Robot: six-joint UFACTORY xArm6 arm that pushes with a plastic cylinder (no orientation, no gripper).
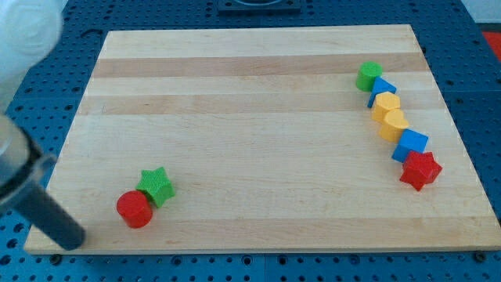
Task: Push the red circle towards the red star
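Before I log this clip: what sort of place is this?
Likely a robotics lab bench: a wooden board lies on a blue perforated table, small coloured blocks such as the red circle and red star sit on it, and my tip rests at its lower-left corner.
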